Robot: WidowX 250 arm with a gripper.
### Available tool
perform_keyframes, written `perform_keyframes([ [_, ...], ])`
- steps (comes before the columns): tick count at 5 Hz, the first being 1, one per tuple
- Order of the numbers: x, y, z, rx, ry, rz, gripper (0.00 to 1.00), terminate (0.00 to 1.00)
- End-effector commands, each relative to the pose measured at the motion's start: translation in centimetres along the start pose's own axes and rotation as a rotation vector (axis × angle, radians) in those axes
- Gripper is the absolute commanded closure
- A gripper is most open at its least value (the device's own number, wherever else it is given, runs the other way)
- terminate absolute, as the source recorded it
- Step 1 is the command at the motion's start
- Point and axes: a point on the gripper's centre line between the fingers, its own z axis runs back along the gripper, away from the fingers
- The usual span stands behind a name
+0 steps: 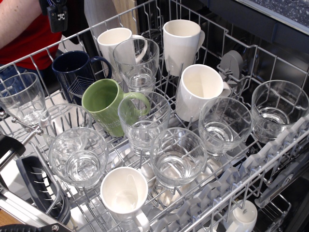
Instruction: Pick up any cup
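While a clear glass [21, 99] stands at the far left of the wire dish rack [270, 159], the navy cup [77, 75] sits just to its right near the back, its handle turned toward a white mug [113, 43]. Touching the cup's front side leans a green mug [106, 106], tilted open-end left. More glasses fill the middle, and two tall white mugs [181, 46] stand further right. The gripper shows at the top left, spread and empty.
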Motion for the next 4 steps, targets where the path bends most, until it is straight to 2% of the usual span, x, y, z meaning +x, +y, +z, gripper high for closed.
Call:
perform_keyframes([
  [1,0.0,0.0,0.0,0.000,0.000,0.000,0.00,0.00],
  [2,0.6,0.0,-1.3,-0.001,0.015,0.014,0.00,0.00],
  [3,1.2,0.2,-2.9,0.018,-0.006,0.041,0.00,0.00],
  [4,1.9,0.4,-4.6,-0.001,0.001,0.068,0.00,0.00],
])
